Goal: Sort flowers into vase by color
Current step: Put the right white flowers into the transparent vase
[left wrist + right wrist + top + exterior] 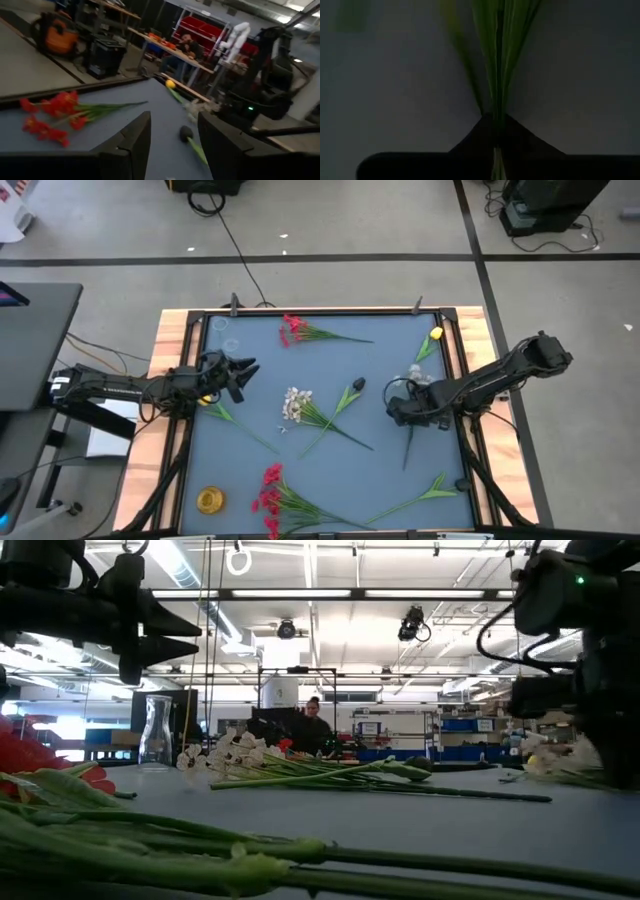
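Flowers lie scattered on blue table. Right gripper pinches green stem (white-blossom sprig). Left gripper hovers above table's left side, fingers parted, empty.

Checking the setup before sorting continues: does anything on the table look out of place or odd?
Nothing looks damaged or spilled. The flowers simply lie scattered: red clusters at the far edge and near edge, a white spray mid-table. The right gripper is shut on a green stem.

Flowers scattered flat on table
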`<state>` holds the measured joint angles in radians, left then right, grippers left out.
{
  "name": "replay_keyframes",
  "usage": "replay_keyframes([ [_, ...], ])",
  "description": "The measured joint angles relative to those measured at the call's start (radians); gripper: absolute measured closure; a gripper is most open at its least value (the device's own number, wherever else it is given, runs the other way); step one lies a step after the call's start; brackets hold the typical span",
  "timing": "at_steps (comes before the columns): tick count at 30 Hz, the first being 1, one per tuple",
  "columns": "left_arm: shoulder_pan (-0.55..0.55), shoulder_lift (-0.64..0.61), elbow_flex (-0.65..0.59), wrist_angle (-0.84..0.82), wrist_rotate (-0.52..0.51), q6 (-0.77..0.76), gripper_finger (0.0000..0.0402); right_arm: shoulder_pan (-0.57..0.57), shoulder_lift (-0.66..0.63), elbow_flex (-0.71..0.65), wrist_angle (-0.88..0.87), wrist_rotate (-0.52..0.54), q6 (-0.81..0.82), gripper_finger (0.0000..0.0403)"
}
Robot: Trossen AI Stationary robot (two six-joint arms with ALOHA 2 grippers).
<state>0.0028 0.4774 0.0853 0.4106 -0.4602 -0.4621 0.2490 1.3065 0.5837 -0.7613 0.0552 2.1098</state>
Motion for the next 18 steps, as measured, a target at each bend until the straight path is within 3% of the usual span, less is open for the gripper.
replay_keyframes([
  [7, 0.0, 0.0, 0.0, -0.004, 0.005, -0.077, 0.0233, 0.039, -0.004, 0.1, 0.003, 0.13, -0.007, 0.0389],
  [13, 0.001, 0.001, 0.0, -0.045, 0.079, -0.098, 0.0233, 0.03, -0.007, 0.181, 0.015, 0.245, -0.134, 0.0389],
  [16, 0.001, 0.0, 0.0, -0.028, 0.116, -0.104, 0.0233, 0.008, -0.007, 0.215, 0.085, 0.348, -0.313, 0.0389],
  [18, 0.001, 0.0, 0.002, -0.007, 0.122, -0.104, 0.0233, -0.011, -0.007, 0.228, 0.207, 0.401, -0.553, 0.0389],
])
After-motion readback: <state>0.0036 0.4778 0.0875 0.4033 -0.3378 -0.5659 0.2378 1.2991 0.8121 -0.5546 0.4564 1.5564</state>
